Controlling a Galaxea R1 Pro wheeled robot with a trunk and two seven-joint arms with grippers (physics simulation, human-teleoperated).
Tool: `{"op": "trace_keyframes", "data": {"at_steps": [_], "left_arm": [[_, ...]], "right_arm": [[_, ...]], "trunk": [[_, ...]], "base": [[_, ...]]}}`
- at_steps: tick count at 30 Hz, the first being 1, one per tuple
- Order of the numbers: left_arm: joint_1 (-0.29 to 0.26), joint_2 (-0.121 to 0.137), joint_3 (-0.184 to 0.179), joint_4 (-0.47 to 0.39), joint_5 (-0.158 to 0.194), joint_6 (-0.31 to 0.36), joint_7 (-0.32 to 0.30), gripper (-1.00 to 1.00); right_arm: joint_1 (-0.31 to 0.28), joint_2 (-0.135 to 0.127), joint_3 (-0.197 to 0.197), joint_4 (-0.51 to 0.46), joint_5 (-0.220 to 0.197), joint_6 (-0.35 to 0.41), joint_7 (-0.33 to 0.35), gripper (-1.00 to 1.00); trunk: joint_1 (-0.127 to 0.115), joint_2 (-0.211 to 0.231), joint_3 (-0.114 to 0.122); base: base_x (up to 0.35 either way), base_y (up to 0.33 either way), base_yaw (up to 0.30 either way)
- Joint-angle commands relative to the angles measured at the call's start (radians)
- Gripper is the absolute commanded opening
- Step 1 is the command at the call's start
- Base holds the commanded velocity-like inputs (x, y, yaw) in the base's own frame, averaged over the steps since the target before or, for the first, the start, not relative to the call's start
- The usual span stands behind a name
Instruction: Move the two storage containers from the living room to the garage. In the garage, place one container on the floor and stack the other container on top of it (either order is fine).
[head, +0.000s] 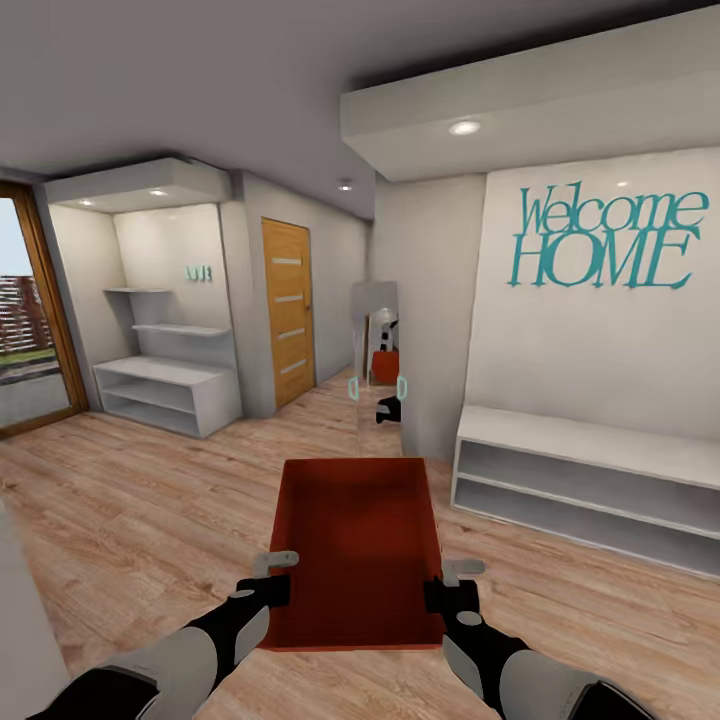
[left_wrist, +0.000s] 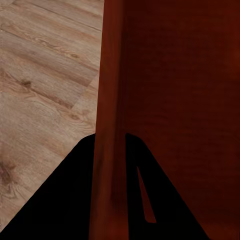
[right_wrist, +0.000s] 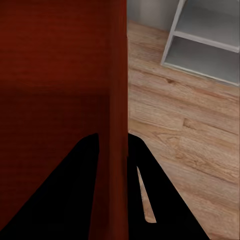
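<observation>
An empty orange-red open-top plastic bin (head: 358, 545) hung above the light wood plank floor (head: 130, 520), open hallway ahead. The left gripper (head: 268, 588) and right gripper (head: 450, 590) each clamped a side wall.

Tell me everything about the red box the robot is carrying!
The storage container is an orange-red, open-top rectangular bin that looks like plastic, and it is empty inside. It is held level above the wood floor, in front of the robot. The left gripper clamps its left wall and the right gripper clamps its right wall, each with one finger inside and one outside. Nothing else touches it.
</observation>
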Motion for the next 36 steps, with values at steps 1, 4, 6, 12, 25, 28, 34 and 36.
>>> {"op": "trace_keyframes", "data": {"at_steps": [1, 4, 6, 12, 25, 28, 34, 36], "left_arm": [[-0.002, 0.005, 0.066, -0.003, -0.004, -0.005, 0.082, -1.00], [-0.002, 0.005, 0.066, -0.003, -0.003, -0.005, 0.082, -1.00], [-0.002, 0.005, 0.066, -0.003, -0.003, -0.005, 0.082, -1.00], [-0.002, 0.005, 0.066, -0.003, -0.004, -0.005, 0.082, -1.00], [-0.002, 0.005, 0.066, -0.003, -0.004, -0.005, 0.082, -1.00], [-0.002, 0.005, 0.066, -0.003, -0.004, -0.005, 0.082, -1.00], [-0.002, 0.005, 0.066, -0.003, -0.004, -0.005, 0.082, -1.00], [-0.002, 0.005, 0.066, -0.003, -0.004, -0.005, 0.082, -1.00]], "right_arm": [[0.000, 0.000, 0.015, 0.000, -0.011, 0.003, 0.012, -1.00], [0.000, 0.000, 0.015, 0.000, -0.011, 0.003, 0.012, -1.00], [0.000, 0.000, 0.015, 0.000, -0.011, 0.003, 0.012, -1.00], [0.000, 0.000, 0.015, 0.000, -0.011, 0.003, 0.012, -1.00], [0.000, 0.000, 0.016, 0.000, -0.011, 0.004, 0.012, -1.00], [0.000, 0.000, 0.016, 0.000, -0.011, 0.005, 0.012, -1.00], [0.000, 0.000, 0.015, 0.000, -0.011, 0.005, 0.012, -1.00], [0.000, 0.000, 0.015, 0.000, -0.011, 0.004, 0.012, -1.00]], "trunk": [[0.001, -0.001, -0.002], [0.001, -0.001, -0.002], [0.001, -0.001, -0.002], [0.001, -0.001, -0.002], [0.001, -0.001, -0.002], [0.001, -0.001, -0.002], [0.001, -0.001, -0.002], [0.001, -0.001, -0.002]], "base": [[0.326, 0.000, 0.269], [0.326, 0.000, 0.269], [0.326, 0.000, 0.269], [0.326, 0.000, 0.252], [0.326, 0.000, 0.023], [0.326, 0.000, 0.000], [0.326, 0.000, 0.000], [0.326, 0.000, 0.000]]}}
